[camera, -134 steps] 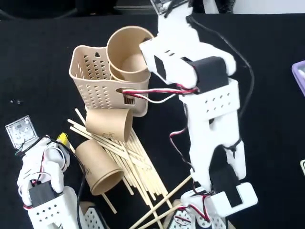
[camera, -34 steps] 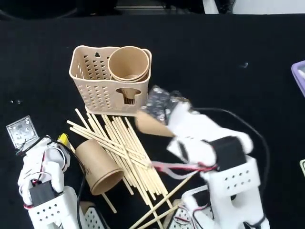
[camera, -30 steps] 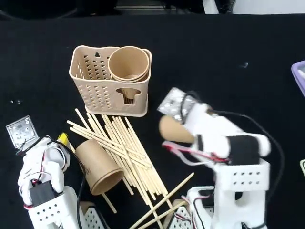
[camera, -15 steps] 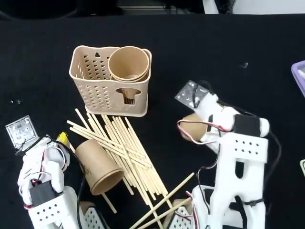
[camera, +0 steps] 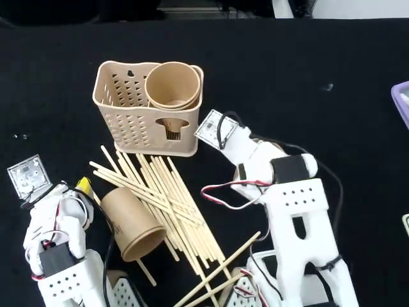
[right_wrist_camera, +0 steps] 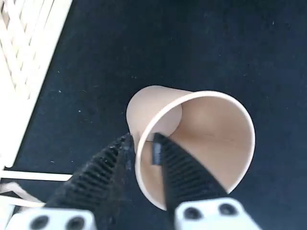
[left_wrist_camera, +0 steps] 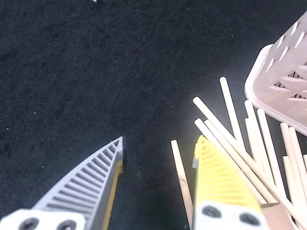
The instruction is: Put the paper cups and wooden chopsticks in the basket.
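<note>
1. the right arm has swung back toward the basket. half a second ago it was farther to the right. a few seconds ago a paper cup lay by the near side of the basket, and now that spot has no cup.
2. the right gripper is closing on the rim of that paper cup, with one finger inside the cup and one outside. the cup is tipped on its side, just to the right of the basket's near right corner. i can't tell if it touches the black table.
3. two stacked cups sit in the right part of the basket. another cup lies on its side on the near left, touching the pile of wooden chopsticks.
4. the left gripper is at the near left with its fingers wide apart and nothing in them. its yellow finger is over some chopstick ends.
5. i think the job now is to drop the tipped cup in the basket. to do it well, first pinch the rim tight, lift the cup higher than the basket rim, turn its open end up, bring it over the stacked cups, then let go. don't bump the basket.
6. i can't see any words or labels to read.
</note>
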{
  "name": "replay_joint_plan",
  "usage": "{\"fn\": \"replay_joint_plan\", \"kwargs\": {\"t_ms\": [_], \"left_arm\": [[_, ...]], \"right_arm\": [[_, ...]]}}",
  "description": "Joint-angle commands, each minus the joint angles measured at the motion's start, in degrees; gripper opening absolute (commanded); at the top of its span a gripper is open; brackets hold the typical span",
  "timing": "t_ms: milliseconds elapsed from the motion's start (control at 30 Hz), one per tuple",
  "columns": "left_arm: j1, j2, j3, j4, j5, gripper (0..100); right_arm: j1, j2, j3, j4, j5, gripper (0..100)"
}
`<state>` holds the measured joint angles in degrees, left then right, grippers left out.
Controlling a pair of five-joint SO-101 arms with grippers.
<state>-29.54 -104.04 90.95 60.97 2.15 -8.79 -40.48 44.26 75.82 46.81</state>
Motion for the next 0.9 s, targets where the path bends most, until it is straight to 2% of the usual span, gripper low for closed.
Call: {"fn": "replay_joint_plan", "kwargs": {"t_ms": [0, 167, 333, 433, 600, 767, 867], "left_arm": [[-0.4, -0.4, -0.4, -1.0, -0.2, 24], [-0.3, -0.4, -0.4, -1.0, -0.2, 24], [-0.3, -0.4, -0.4, -1.0, -0.2, 24], [-0.3, -0.4, -0.4, -1.0, -0.2, 24], [-0.3, -0.4, -0.4, -1.0, -0.2, 24], [-0.3, -0.4, -0.4, -1.0, -0.2, 24], [-0.3, -0.4, -0.4, -1.0, -0.2, 24]], "right_arm": [[0.6, -0.1, -4.5, 1.1, -0.7, 1.1], [5.1, -0.1, -20.9, 9.4, -0.5, 1.1], [3.7, 0.1, -40.2, 12.4, -0.7, 1.1], [0.4, 0.3, -49.1, 12.4, -0.9, 1.1], [-10.3, 0.4, -57.8, 8.1, -5.9, 1.1], [-20.1, 1.8, -55.9, -1.3, -6.2, 1.1], [-22.0, 6.1, -52.4, -5.7, -5.9, 1.1]]}}
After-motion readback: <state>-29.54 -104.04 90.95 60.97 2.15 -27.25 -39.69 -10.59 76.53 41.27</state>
